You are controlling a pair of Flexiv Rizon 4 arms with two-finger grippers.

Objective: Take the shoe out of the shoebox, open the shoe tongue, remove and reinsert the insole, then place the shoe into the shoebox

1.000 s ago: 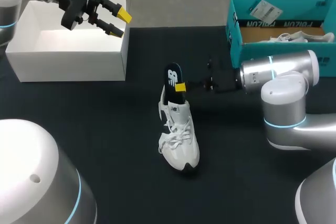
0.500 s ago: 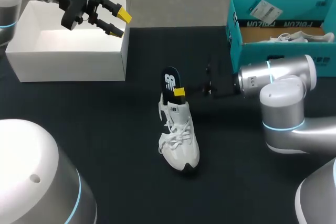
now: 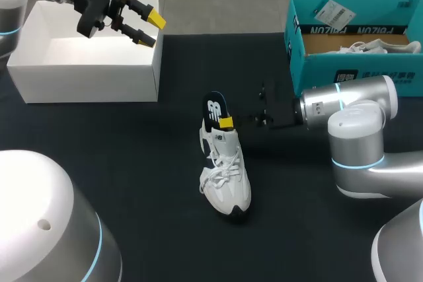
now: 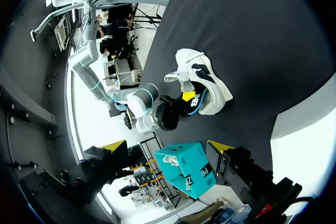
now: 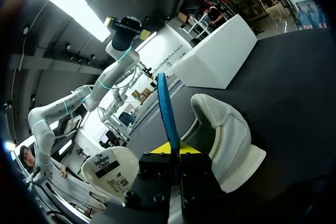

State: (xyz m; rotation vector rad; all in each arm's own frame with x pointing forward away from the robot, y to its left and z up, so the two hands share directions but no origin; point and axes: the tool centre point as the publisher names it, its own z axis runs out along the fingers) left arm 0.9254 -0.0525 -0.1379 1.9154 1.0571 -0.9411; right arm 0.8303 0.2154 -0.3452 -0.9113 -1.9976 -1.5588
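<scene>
Out of its box, mid-table: shoe (image 3: 225, 176). Pinching the insole (image 3: 213, 109), half out at the heel, in right gripper (image 3: 226, 122). Left gripper (image 3: 151, 29) spread, empty, above white box (image 3: 86, 64). Boxing yet to come.

The shoe (image 3: 225, 176) is sitting in the middle of the table (image 3: 132, 163), toe toward the near edge, with the insole (image 3: 213, 107) standing up out of its heel end between the right gripper's (image 3: 225, 121) fingers. The shoebox (image 3: 350, 61) is sitting far right, and an open box (image 3: 86, 70) is sitting far left beneath the left gripper (image 3: 151, 29).
</scene>
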